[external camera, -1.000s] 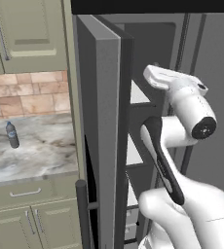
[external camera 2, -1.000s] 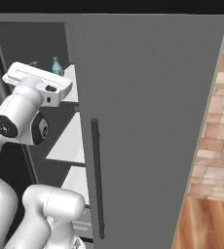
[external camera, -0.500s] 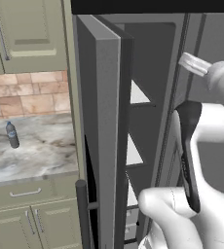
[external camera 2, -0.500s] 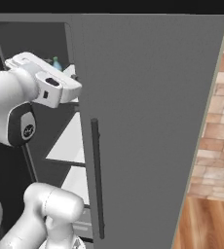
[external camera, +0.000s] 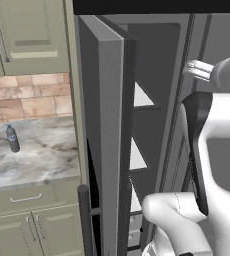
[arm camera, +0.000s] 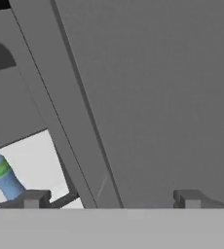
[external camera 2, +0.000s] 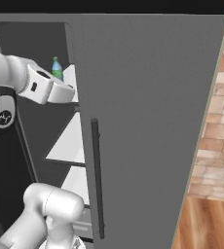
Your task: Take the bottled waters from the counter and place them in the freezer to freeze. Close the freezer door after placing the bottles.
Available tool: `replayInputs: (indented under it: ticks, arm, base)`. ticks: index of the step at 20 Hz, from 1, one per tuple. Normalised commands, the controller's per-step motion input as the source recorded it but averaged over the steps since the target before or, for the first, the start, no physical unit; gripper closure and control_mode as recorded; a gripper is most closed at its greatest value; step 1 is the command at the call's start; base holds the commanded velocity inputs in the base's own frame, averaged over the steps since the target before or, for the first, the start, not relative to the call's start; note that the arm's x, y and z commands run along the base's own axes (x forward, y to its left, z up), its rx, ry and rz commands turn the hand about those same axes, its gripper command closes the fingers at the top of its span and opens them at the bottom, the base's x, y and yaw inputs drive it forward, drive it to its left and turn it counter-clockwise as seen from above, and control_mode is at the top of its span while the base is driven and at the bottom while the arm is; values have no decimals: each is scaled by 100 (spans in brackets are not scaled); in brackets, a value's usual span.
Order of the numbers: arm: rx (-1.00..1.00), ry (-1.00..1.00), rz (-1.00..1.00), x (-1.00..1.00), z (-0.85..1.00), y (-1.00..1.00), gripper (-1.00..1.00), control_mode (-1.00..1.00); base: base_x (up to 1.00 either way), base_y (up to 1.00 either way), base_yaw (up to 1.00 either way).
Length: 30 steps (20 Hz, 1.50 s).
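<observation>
The clear blue bottle (external camera 2: 57,67) with a green cap stands on the top white shelf (external camera 2: 71,78) inside the freezer (external camera: 152,75). In the hand view this bottle (arm camera: 2,175) lies at the lower left, just outside the left fingertip (arm camera: 33,199). My gripper (arm camera: 109,200) is open, its tips wide apart with nothing between them, facing the fridge's grey wall. The smoky grey bottle (external camera: 12,139) stands upright on the counter (external camera: 42,160) at the left. Swung out towards me, the freezer door (external camera: 109,125) stands wide open between the counter and the freezer.
The plain grey door (external camera 2: 153,121) with its dark bar handle (external camera 2: 97,180) is shut, right of my hand (external camera 2: 55,91). Pale green cabinets (external camera: 27,35) hang above the counter. A brick wall (external camera 2: 221,121) and wood floor (external camera 2: 206,223) lie at the far right.
My arm has swung to the right and turned, and the hand has drawn back slightly from the top shelf. The blue bottle stays on the shelf; the grey bottle has not moved.
</observation>
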Motion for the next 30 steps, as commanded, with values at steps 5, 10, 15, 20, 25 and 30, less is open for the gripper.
replayInputs:
  ticks: [5, 10, 15, 20, 25, 30]
  arm:
    - [0, 14, 7, -8, -100, -1, -100, -100]
    - [3, 4, 6, 0, -39, 0, -100, -100]
    - [0, 11, 5, -16, -20, -6, -100, -100]
    - [-3, 20, 11, -37, -15, 9, -100, -100]
    - [4, 9, 9, -13, -20, 33, -100, -100]
    - [0, -4, 4, 0, -8, 14, -100, -100]
  base:
    - [0, 0, 0]
    - [0, 0, 0]
    - [0, 0, 0]
    - [0, 0, 0]
    - [0, 0, 0]
    - [0, 0, 0]
